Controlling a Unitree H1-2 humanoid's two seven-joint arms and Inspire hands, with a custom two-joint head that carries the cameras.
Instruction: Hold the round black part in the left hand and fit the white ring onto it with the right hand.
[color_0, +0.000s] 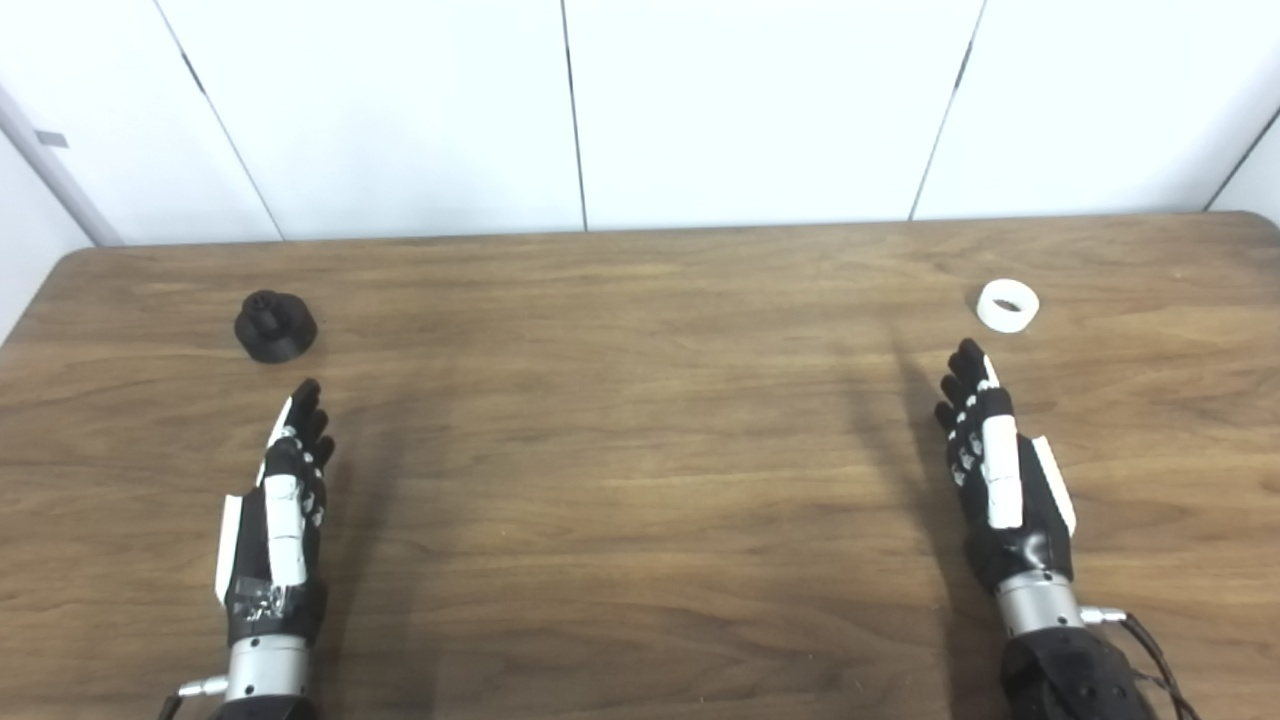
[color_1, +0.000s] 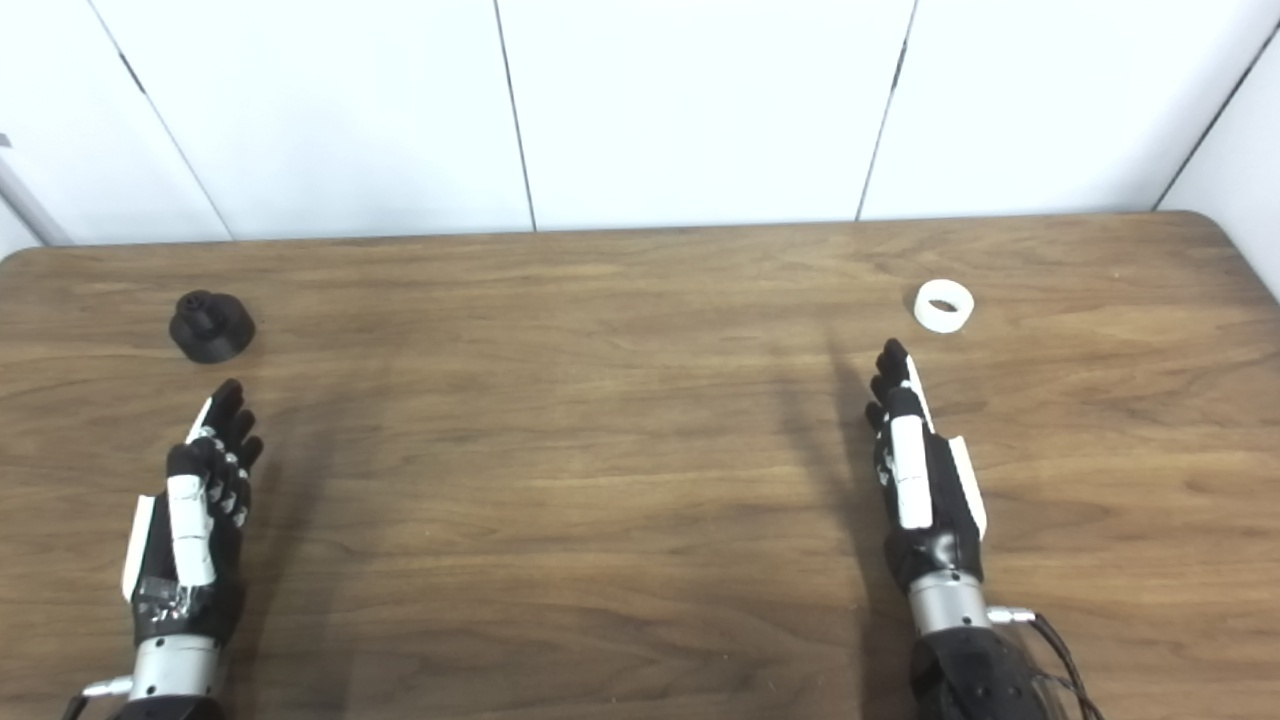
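Wooden table with a brown, horizontally running grain and rounded far corners, seen from above and spanning nearly the full width of both views. Behind its far edge stands a wall of flat white panels, divided by thin dark seams that run upward from the table edge (the outer seams lean outward, the central one is near vertical). A pale grey strip crosses the upper left corner on a slant. Lighting is bright and even; soft elongated shadows fall on the tabletop, and the surface carries a faint sheen.
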